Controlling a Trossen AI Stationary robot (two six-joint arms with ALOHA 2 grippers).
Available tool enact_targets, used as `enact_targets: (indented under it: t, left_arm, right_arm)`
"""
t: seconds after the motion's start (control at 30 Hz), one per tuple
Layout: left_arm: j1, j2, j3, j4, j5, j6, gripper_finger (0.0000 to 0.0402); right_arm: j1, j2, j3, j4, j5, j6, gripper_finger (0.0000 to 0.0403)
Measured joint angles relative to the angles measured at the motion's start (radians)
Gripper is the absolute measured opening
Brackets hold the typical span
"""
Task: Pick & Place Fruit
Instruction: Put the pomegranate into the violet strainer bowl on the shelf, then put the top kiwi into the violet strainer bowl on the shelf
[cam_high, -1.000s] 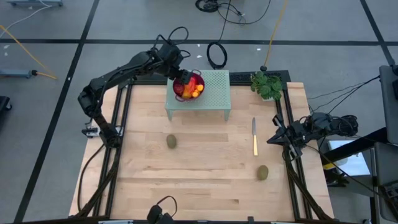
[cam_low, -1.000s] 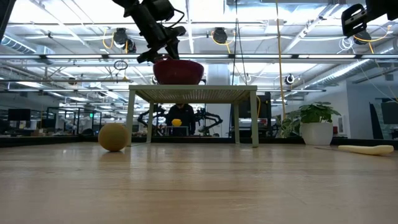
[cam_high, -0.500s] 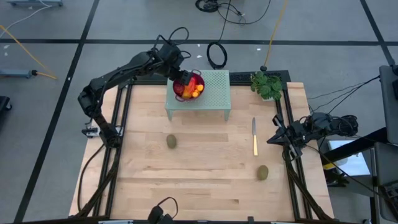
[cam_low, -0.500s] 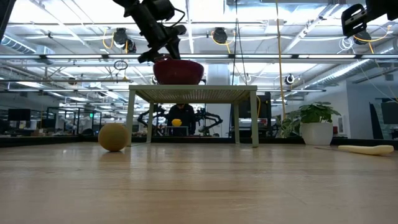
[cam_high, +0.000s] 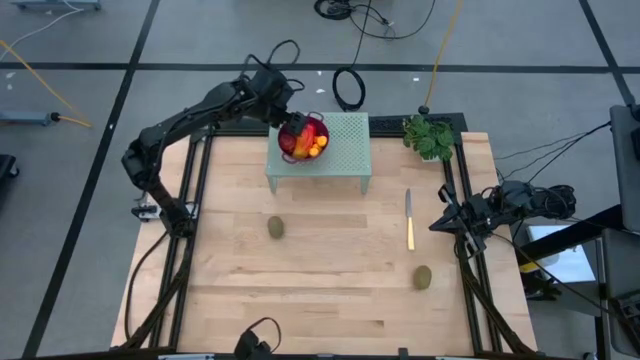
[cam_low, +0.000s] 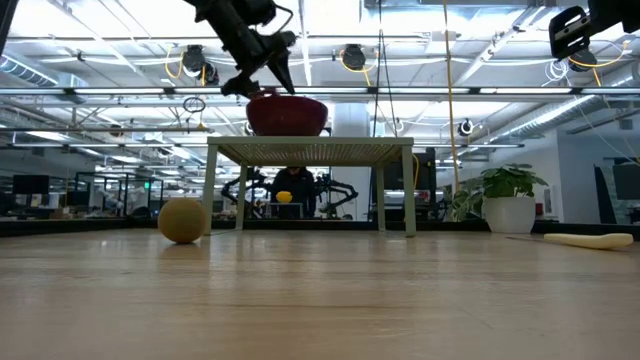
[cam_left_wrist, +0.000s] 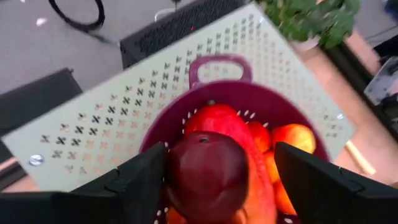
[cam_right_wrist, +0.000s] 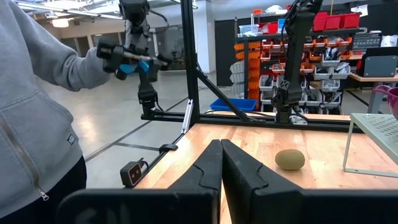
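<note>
Left gripper (cam_left_wrist: 205, 180) spread wide over the fruit-filled purple bowl (cam_high: 303, 137) on the pale green perforated stand (cam_high: 345, 152), at the table's twelve o'clock.

We see its fingers (cam_left_wrist: 134, 183) parted to either side of a dark red ball (cam_left_wrist: 207, 175), not clearly touching it; the ball sits atop the pile with its stem dimple facing the wrist camera. The red-orange oblong (cam_left_wrist: 214, 121) beneath runs lengthwise toward the bowl's handle. Small orange fruits (cam_left_wrist: 292, 138) are partly hidden. One brown-green oval (cam_high: 276, 228) lies near table centre, long axis twelve-to-six; another (cam_high: 423, 277) at four o'clock, below the yellow-handled knife (cam_high: 409, 221). The right gripper (cam_right_wrist: 221, 165) waits at three o'clock, pinched together, empty. We read no writing.
</note>
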Motion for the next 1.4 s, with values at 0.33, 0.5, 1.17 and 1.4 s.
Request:
enact_targets:
  t: [0.33, 0.5, 1.17, 1.4]
  left_arm:
    - [-0.019, -0.194, 0.0, 0.0, -0.025, -0.02, 0.0279]
    - [-0.105, -0.301, 0.0, -0.003, -0.039, -0.072, 0.0259]
    - [-0.703, -0.327, 0.0, -0.23, -0.346, -0.67, 0.0148]
    - [-0.825, -0.212, 0.0, -0.317, -0.442, -0.861, 0.012]
  right_arm:
    - [0.0, 0.0, 0.0, 0.0, 0.0, 0.0, 0.0]
    - [0.0, 0.0, 0.0, 0.0, 0.0, 0.0, 0.0]
    - [0.0, 0.0, -0.001, 0.0, -0.005, 0.0, 0.0]
    - [0.0, 0.0, -0.001, 0.0, -0.005, 0.0, 0.0]
